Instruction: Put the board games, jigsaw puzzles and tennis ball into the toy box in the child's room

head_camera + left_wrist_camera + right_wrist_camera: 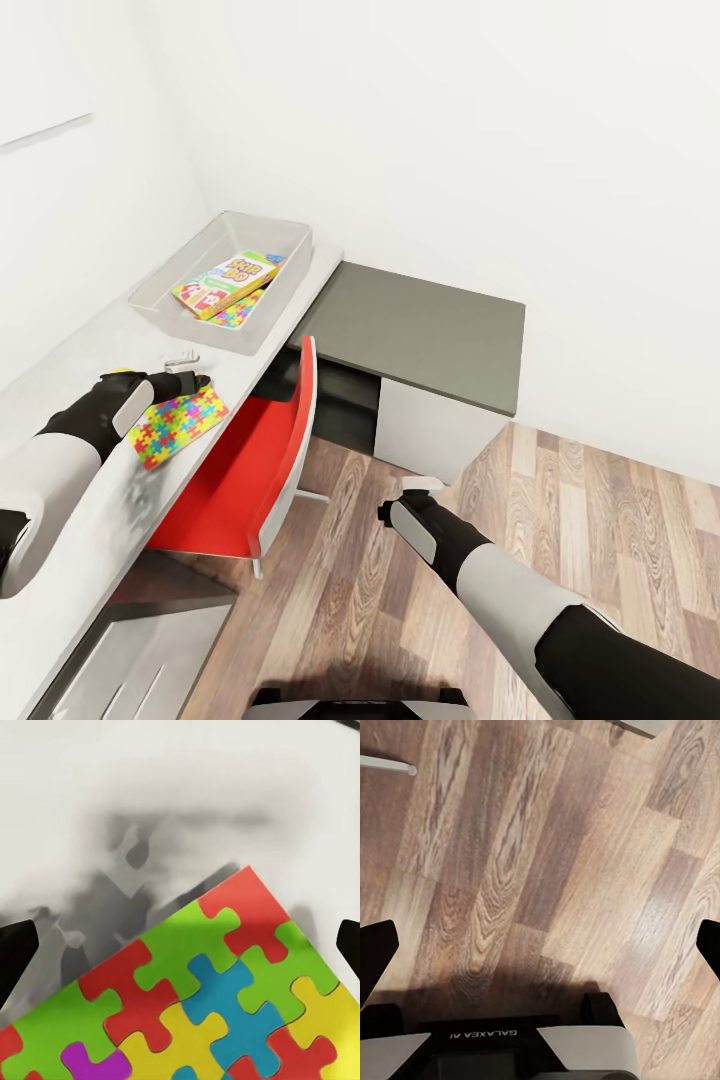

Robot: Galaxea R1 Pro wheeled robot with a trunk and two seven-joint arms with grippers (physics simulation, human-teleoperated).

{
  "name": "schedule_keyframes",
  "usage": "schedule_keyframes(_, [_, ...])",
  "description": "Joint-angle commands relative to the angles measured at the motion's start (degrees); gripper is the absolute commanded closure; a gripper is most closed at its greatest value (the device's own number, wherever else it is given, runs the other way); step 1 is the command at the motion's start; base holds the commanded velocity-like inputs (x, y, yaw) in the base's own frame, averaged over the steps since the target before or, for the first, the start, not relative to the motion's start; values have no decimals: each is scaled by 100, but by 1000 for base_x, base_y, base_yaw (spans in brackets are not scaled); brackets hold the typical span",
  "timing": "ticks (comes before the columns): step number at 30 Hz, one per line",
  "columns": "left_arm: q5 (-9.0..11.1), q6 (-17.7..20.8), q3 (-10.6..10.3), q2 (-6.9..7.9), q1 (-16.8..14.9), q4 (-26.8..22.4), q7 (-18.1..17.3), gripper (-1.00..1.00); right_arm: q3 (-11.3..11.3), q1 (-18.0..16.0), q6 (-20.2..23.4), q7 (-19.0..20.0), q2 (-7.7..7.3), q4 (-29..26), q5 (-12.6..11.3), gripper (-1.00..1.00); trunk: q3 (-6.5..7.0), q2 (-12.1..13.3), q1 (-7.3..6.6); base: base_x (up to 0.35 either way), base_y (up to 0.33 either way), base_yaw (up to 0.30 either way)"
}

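The toy box (pixel 160 290) stands on the table (pixel 90 380) by the wall. A SKIP-BO board game (pixel 225 283) lies in it on top of a jigsaw puzzle (pixel 241 311). A blue corner (pixel 272 258) pokes out behind them. Another jigsaw puzzle (pixel 180 425) (pixel 202 997) lies flat near the table's front edge. My left gripper (pixel 197 383) (pixel 180 945) hovers open just above its far corner, fingertips (pixel 15 952) spread wide. A yellow-green sliver (pixel 121 371) behind my left wrist could be the tennis ball. My right gripper (pixel 402 500) (pixel 540 952) hangs open over the floor. The bed is out of view.
A red chair (pixel 260 460) is tucked under the table right beside the puzzle. The lower dark-grey section (pixel 420 330) runs to the right. A small white part sits on my left gripper. White drawers (pixel 130 660) sit below left, with wooden floor (pixel 560 520) to the right.
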Motion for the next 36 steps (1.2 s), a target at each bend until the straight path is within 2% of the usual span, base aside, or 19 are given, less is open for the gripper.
schedule_keyframes(1, [8, 22, -24, 7, -2, -8, -8, -100, 34, -7, 21, -39, 0, -2, -31, -100, -8, -9, 3, 0, 0, 0])
schedule_keyframes(36, [27, 21, -24, 7, 8, -10, -13, -100, 34, -7, 22, -39, 0, -19, -31, -100, -43, -89, 47, 0, 0, 0])
